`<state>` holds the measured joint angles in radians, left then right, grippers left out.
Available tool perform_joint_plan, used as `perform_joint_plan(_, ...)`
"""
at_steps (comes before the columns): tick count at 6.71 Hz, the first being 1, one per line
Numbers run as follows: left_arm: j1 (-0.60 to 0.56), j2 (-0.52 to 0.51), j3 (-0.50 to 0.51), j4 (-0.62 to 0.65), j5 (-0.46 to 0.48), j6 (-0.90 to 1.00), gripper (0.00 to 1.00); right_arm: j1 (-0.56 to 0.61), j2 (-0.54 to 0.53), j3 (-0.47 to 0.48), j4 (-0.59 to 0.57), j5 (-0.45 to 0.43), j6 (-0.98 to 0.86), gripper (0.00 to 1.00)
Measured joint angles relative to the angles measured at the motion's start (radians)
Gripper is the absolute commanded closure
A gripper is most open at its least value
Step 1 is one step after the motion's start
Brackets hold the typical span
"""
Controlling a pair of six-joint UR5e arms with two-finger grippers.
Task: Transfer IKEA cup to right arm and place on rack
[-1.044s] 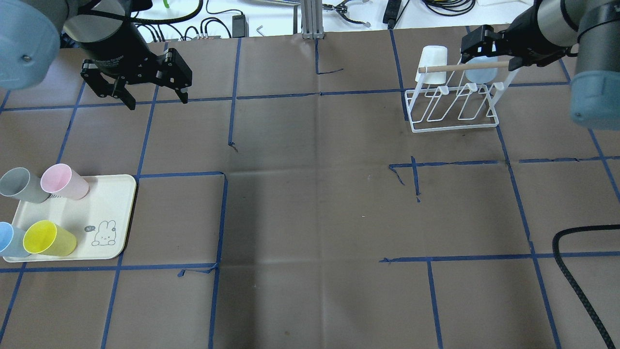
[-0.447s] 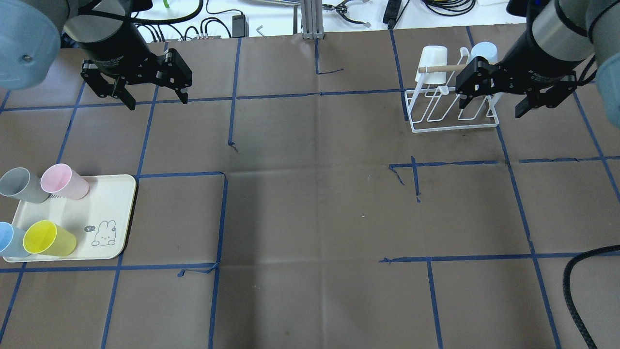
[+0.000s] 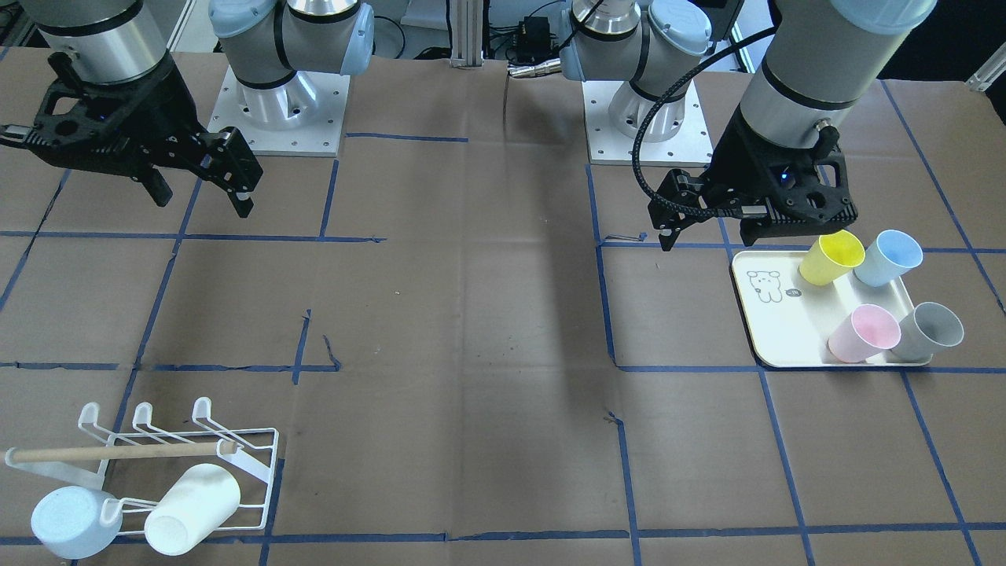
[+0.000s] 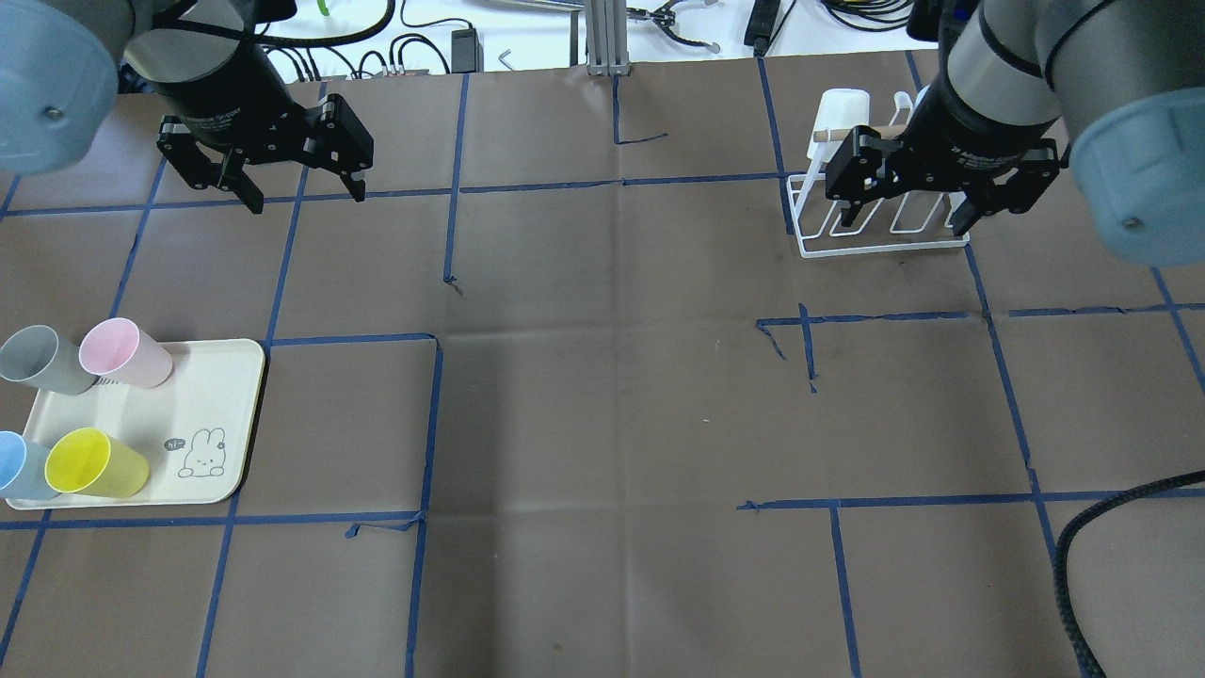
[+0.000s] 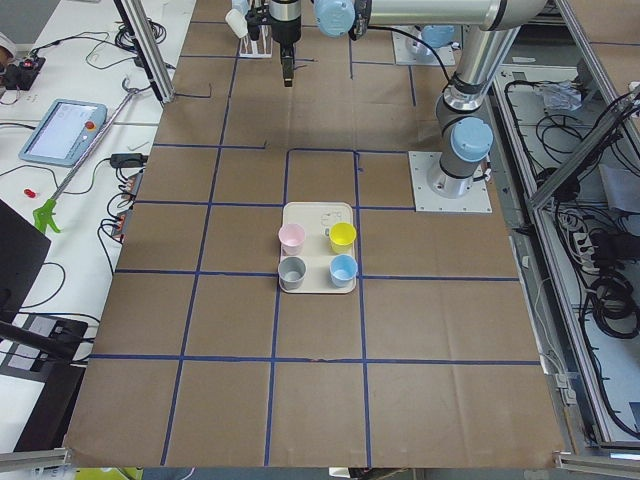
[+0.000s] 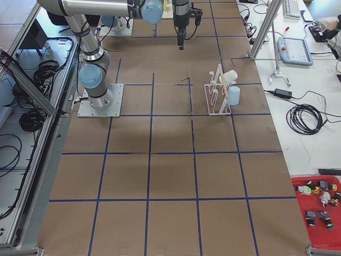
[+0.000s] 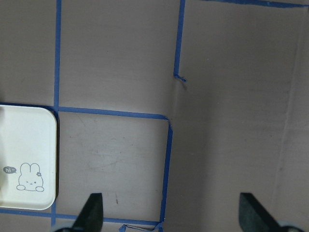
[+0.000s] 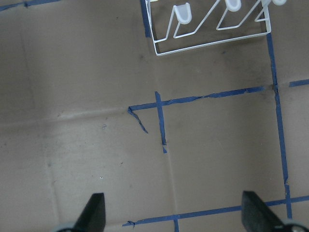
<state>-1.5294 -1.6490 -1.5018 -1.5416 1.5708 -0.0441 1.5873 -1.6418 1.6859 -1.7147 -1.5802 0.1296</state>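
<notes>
**Q:** At the table's far right, what changed?

**A:** A second earlier the right gripper sat at the far side of the rack, by the pale blue cup. It had since pulled back toward the near side and shifted left. It now hung just in front of the rack's near edge, with its fingers spread wide and nothing between them.

**Q:** And the cup?

**A:** It stayed on the rack, tilted over a prong in the far row at the right end. It was just beside the white cup, and nothing gripped it. From overhead the right arm hid most of it.

**Q:** Left side?

**A:** No change. The left gripper hung in the same spot above the far left of the table, fingers spread and empty. It was well apart from the tray at the near left. The grey cup, pink cup, blue cup and yellow cup stood there as before.

**Q:** Wrist views?

**A:** Both showed fingertips wide apart over brown paper. The rack's near edge was at the top of the right one.
</notes>
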Motion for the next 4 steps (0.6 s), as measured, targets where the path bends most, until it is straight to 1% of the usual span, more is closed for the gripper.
perform_joint_plan(2, 0.0, 0.001, 0.0, 0.0, 0.0, 0.001, 0.0, 0.06, 0.003, 0.002, 0.0, -0.013, -0.006, 0.0)
perform_joint_plan(4, 0.0, 0.001, 0.0, 0.0, 0.0, 0.001, 0.0, 0.069, 0.003, 0.004, -0.001, -0.008, -0.007, 0.0)
